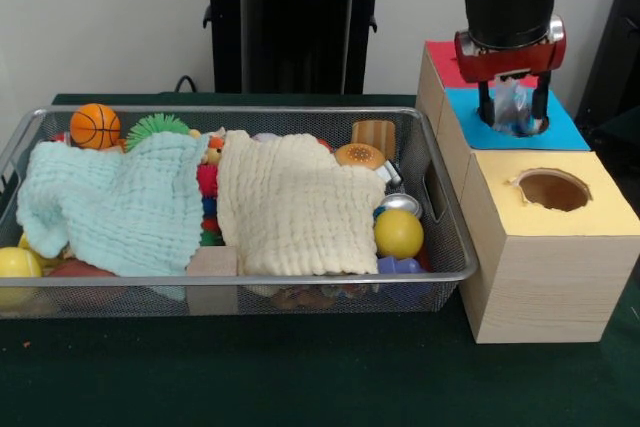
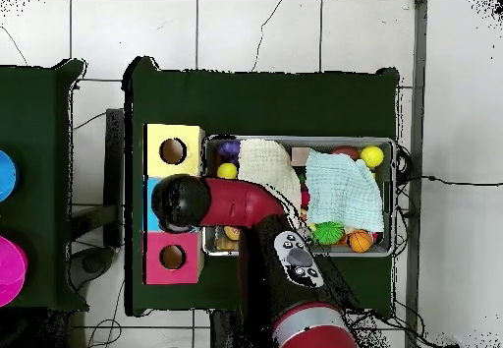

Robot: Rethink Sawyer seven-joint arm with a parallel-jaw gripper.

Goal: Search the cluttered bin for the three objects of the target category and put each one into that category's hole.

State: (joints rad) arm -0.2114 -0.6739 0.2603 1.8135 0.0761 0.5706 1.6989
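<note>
My gripper (image 1: 513, 112) hangs over the hole in the blue section (image 1: 565, 133) of the wooden box, right of the bin. A pale, clear, shiny object (image 1: 510, 104) sits between the fingers, just above the hole, and the jaws are closed on it. The yellow section's hole (image 1: 553, 189) is in front of it and the red section (image 1: 443, 65) is behind. In the overhead view the arm's black wrist (image 2: 182, 202) covers the blue section, between the yellow hole (image 2: 173, 150) and the red hole (image 2: 173, 257). What kind of object I hold cannot be made out.
The wire bin (image 1: 250, 110) holds a light blue cloth (image 1: 115, 202) and a cream cloth (image 1: 290, 202) over most toys. An orange basketball (image 1: 95, 125), green spiky ball (image 1: 155, 128), burger toy (image 1: 360, 155), yellow ball (image 1: 398, 233) and wooden block (image 1: 212, 262) show around them.
</note>
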